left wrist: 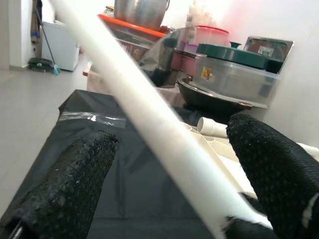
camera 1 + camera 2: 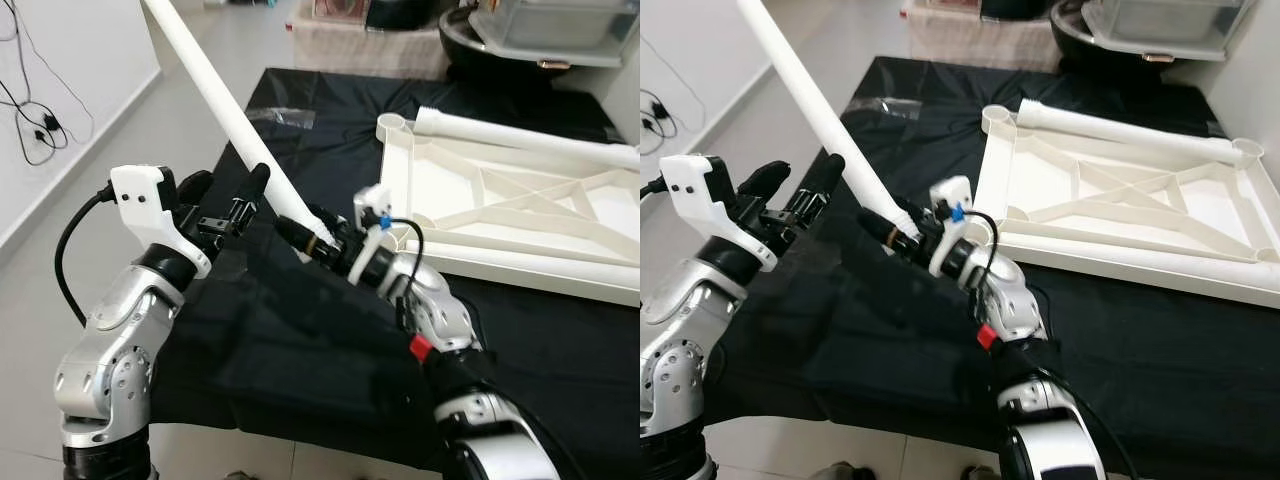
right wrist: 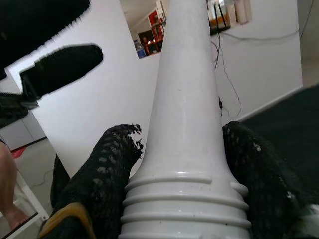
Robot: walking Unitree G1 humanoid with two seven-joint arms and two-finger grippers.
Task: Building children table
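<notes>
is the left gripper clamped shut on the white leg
No, the left gripper has its fingers open just short of the white leg, which the right gripper grips.

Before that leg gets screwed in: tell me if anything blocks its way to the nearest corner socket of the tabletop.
Nothing visible does. The right gripper holds the white leg by its threaded end, and just black cloth lies between it and the corner socket of the tabletop.
</notes>
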